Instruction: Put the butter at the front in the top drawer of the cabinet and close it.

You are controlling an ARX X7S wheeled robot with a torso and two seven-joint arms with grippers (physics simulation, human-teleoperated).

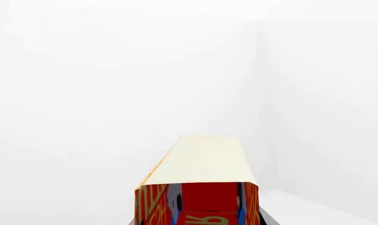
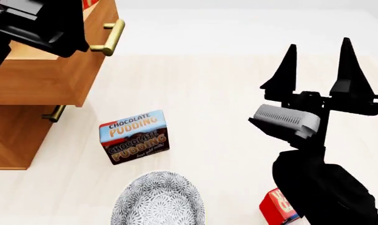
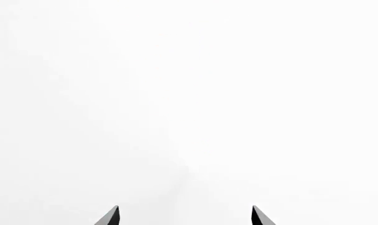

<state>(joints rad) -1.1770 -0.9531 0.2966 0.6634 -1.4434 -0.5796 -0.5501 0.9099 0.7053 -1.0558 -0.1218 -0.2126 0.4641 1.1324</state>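
Looking down from the head view, the cabinet (image 2: pixel 33 79) filled the left edge, its top drawer (image 2: pixel 57 56) pulled out with a brass handle (image 2: pixel 110 37) at its front; a second brass handle (image 2: pixel 54 114) sat lower on the drawer beneath. The left arm (image 2: pixel 26 21) hung dark over the open drawer, its gripper hidden there, with only a sliver of red (image 2: pixel 90 3) showing past it at the drawer's edge. The left wrist view revealed the butter (image 1: pixel 201 187): one carton close to the camera, its red lettered end nearest the lens and its cream face running lengthwise away from it, against blank white. Dark slivers flanked the carton's near end, but whether the left jaws were clenched on it could not be told. To the right of the cabinet, on the pale floor, lay one chocolate pudding box (image 2: pixel 134 136), and beyond it, nearer the robot, one patterned bowl (image 2: pixel 157 199). Further right, well apart from the cabinet, the right gripper (image 2: pixel 318 65) stood released, its two pointed fingers spread and empty; the right wrist view showed only those two tips (image 3: pixel 110 216) before white. A second butter carton (image 2: pixel 276 206) peeked from under the right arm, so two cartons were counted.
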